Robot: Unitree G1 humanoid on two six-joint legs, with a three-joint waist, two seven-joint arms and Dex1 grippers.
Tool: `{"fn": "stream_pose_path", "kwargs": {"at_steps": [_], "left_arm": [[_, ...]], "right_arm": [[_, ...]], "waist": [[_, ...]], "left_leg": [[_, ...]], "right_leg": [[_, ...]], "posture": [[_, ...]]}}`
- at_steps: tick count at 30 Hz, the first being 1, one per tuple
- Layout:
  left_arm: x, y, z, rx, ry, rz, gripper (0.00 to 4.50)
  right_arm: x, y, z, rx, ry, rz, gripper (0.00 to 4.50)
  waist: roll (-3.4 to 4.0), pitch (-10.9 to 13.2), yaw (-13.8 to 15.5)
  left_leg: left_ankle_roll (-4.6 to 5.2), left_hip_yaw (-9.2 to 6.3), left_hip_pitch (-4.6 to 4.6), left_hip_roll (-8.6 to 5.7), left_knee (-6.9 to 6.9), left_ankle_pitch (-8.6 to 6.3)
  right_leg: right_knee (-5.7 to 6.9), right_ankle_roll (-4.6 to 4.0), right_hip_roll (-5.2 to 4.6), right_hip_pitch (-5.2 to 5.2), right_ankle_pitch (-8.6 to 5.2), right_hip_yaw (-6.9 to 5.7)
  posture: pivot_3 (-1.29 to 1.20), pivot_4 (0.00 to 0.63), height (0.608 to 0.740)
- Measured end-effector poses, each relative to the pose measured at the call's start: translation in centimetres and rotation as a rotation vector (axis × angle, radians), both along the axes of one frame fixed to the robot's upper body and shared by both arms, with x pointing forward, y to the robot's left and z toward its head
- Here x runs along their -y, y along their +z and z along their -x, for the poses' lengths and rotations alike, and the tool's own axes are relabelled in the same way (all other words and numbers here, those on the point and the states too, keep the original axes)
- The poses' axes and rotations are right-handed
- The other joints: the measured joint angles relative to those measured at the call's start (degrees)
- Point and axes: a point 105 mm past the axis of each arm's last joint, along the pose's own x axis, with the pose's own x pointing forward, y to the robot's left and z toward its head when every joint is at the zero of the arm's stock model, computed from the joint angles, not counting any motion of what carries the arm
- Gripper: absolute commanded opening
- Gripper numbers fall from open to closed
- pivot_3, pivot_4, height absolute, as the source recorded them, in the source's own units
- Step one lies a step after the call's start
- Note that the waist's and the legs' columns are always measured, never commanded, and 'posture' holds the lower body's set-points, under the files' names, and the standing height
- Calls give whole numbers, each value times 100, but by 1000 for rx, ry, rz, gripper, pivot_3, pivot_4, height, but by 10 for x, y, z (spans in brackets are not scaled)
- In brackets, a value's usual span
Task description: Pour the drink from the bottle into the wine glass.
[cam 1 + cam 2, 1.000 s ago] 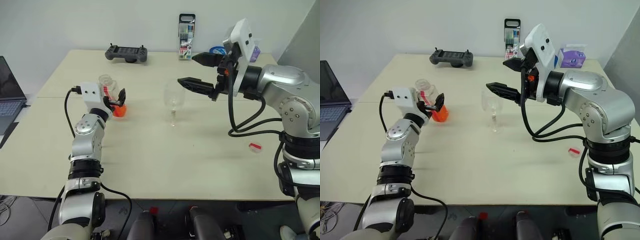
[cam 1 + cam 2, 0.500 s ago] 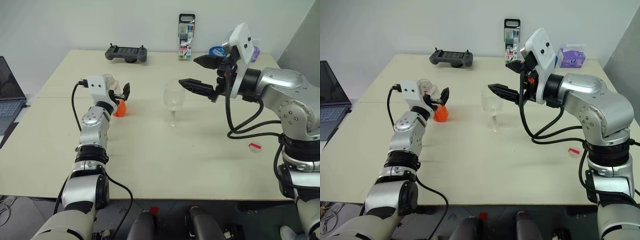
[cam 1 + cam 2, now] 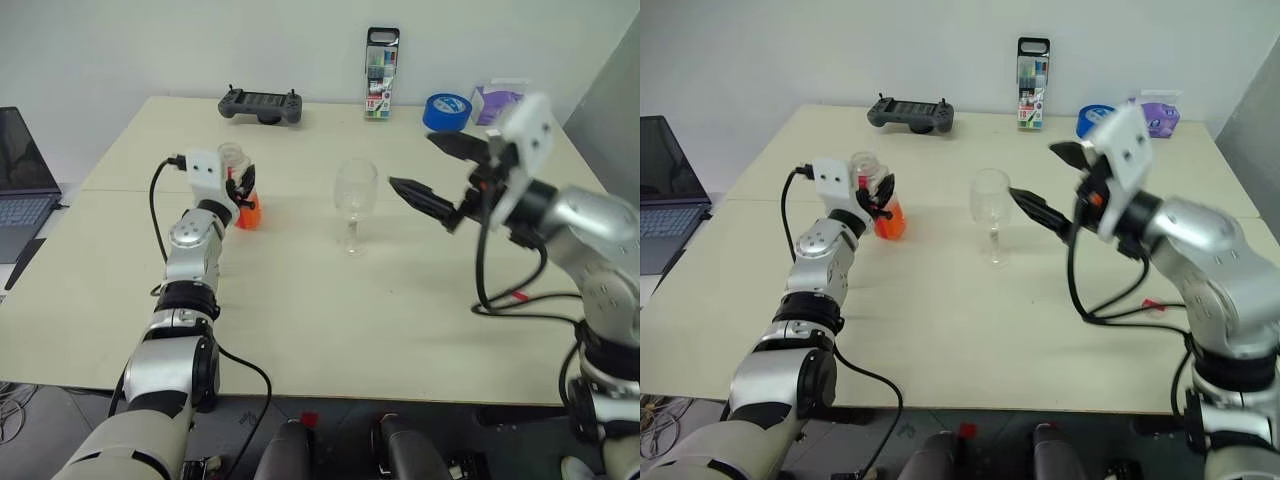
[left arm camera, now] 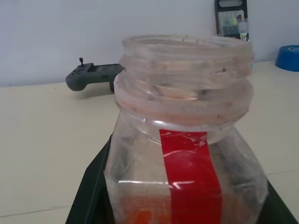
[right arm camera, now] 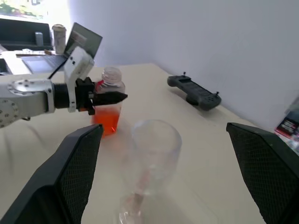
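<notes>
On the tabletop (image 3: 300, 300), at ten o'clock from the wine glass (image 3: 354, 203), stands the bottle (image 3: 243, 192), uncapped, its red label strip unreadable, orange-red drink (image 3: 247, 213) filling its lower part. Left claw (image 3: 238, 187) is clamped on the bottle. Empty glass stands upright. Right claw (image 3: 447, 172), at three o'clock, gapes wide, holding nothing.

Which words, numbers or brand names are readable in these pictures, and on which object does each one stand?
Only the number 18 can be read.
Marker pack: 18, other printing too small.
Bottle: red label strip, only scuffed white marks, no legible letters.
Purple box: printing blurred.
Controller: no legible marks.
</notes>
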Motion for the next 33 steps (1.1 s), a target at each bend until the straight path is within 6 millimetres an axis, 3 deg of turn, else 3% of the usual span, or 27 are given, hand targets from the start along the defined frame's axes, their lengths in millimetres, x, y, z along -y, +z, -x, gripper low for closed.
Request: {"fn": "stream_pose_path", "kwargs": {"at_steps": [4,7,15,33], "left_arm": [[33,50,-1,140,-123,-158,1706],[56,71,2,228,-197,-298,1705],[97,50,10,284,-359,-644,1689],[102,59,17,473,-331,-1022,1689]], "right_arm": [[15,-44,22,-91,-58,-107,4500],[15,-60,29,-114,-94,-164,4500],[19,-72,29,-23,-179,-161,4500],[15,-76,26,-6,-184,-136,4500]], "waist": [[-3,-1,42],[-2,-2,-3],[-3,-2,-105],[-3,-2,-85]], "left_leg": [[0,11,6,1,-1,0],[1,25,27,3,1,0],[2,30,25,10,-1,1],[2,26,23,11,4,1]], "right_leg": [[7,5,24,2,-3,4],[13,6,34,9,-4,33],[14,16,66,4,-10,27],[15,16,60,8,-9,26]], "posture": [[0,150,740],[0,150,740],[0,150,740],[0,150,740]]}}
